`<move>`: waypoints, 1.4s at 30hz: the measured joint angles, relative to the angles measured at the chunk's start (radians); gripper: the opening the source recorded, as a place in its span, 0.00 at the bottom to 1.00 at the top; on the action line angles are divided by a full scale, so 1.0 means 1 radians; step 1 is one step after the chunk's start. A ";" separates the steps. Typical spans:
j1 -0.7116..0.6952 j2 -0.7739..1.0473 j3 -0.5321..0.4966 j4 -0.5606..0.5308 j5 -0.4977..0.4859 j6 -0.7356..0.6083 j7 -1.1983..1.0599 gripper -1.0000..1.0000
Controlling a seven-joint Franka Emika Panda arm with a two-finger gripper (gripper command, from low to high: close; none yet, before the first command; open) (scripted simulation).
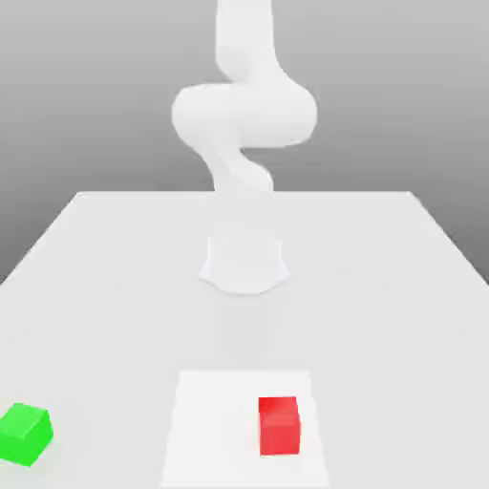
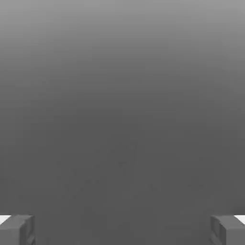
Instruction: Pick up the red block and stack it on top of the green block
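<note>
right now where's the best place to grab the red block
Take the red block from straight above, closing on two opposite vertical faces. It sits flat and alone on the table, its sides free, the green block far off toward the exterior view's left.

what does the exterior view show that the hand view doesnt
Exterior view alone: the white robot arm rising from its round base, the pale grey table, the small red cube block on a lighter square patch near the front, and the small green cube block sitting apart from it toward the exterior view's left.

Hand view alone: the two-finger gripper, its grey fingertips standing wide open with nothing between them, against a plain grey backdrop.

Shared: no object appears in both; the grey background is common to them.
</note>
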 joint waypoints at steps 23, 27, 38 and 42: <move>0.028 0.840 0.058 -0.282 -0.024 0.413 0.061 0.50; 0.041 0.985 0.040 -0.266 -0.048 0.531 0.080 0.50; 0.036 0.932 0.048 -0.275 -0.038 0.487 0.073 0.00; 0.000 0.843 0.018 -0.260 -0.006 0.382 0.094 0.00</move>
